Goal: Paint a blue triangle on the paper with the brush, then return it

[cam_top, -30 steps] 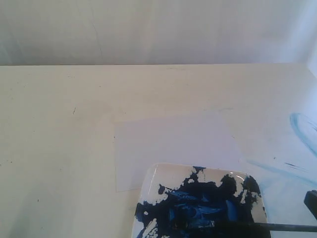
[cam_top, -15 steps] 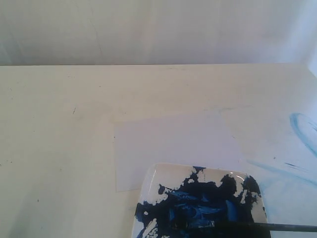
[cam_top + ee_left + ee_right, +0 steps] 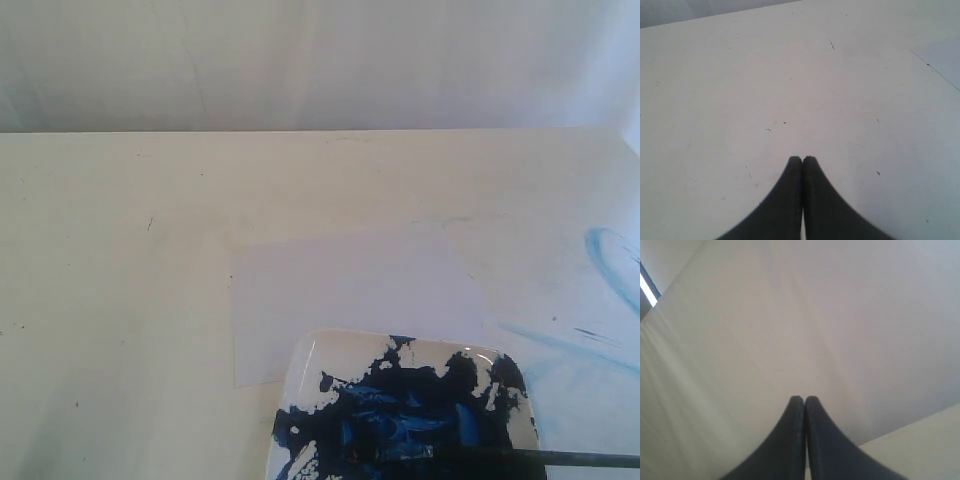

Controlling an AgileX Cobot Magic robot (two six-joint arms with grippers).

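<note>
Two pincers clenched, empty: left pincer, right pincer. Thin flat lavender-white paper lies just behind glossy square dish; slim black brush rests bristles in dish's thick dark-blue paint, handle running right.

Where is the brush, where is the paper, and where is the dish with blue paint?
brush (image 3: 560, 458): exterior view, on its thin black handle.
paper (image 3: 345, 290): exterior view, on the middle of the bare sheet.
dish (image 3: 316, 360): exterior view, on the clean white part by its rim.
</note>
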